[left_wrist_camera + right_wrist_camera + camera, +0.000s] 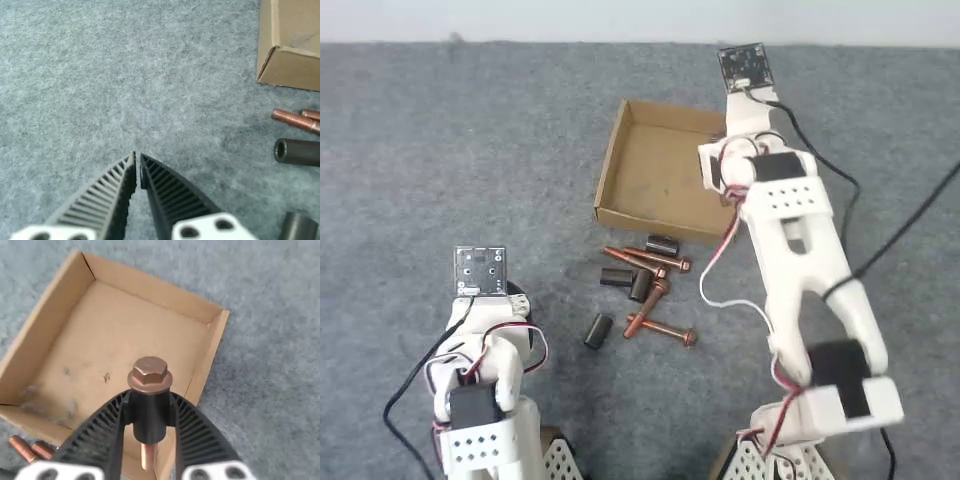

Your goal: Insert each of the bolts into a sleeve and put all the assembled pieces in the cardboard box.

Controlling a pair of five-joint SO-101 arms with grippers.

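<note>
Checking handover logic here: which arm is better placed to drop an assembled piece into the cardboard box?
Right. The right claw is shut on a sleeved bolt over the cardboard box; the left claw is shut, empty, over carpet.

One cardboard box (660, 180); four loose bolts (660, 330) and four loose sleeves (598, 330) on the bench (470, 150); one sleeved bolt (149, 377) within the right claw (149, 400).
</note>
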